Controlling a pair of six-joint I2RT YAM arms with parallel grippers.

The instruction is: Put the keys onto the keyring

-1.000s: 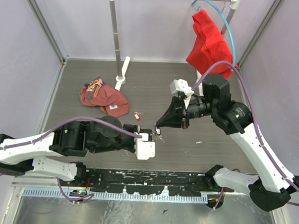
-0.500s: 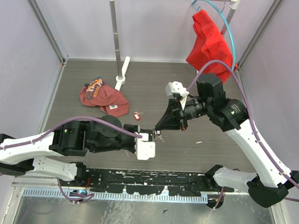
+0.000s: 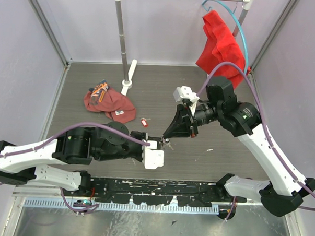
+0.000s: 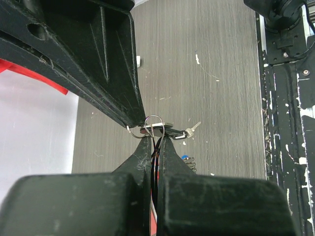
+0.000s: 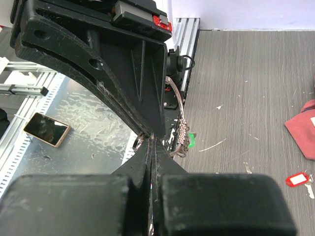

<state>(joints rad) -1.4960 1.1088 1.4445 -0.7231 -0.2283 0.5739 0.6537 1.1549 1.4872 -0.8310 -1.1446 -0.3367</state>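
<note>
Far to the left of the keyring [image 4: 154,119] the maroon cap [image 3: 108,103] lies on the desk [image 3: 91,76] as it did a second ago. The red-tagged key [image 3: 144,122], a little to the left of the ring and behind it, has not moved either and is not yet threaded. Just left of the ring, the left end effector [image 3: 156,141] stays where it was, clenched on the keyring. In its wrist view the thin wire loop comes out directly from between the closed fingertips, and a dark strand runs down between them. One small silver key [image 4: 192,128] sticks out at the right side of the ring and seems to hang there already, though I cannot tell if it is fully on the wire. What has changed is on the right of the ring. The right arm has swung a little to the left and turned at its wrist, while the right end effector [image 3: 166,137] keeps its tip at the ring. It is also clenched, tip against tip with the left one, but I cannot tell whether it pinches the wire itself or a key. I judge this small turn as work on the ring, perhaps to slide a key along the wire. The task is therefore only partly done.
</note>
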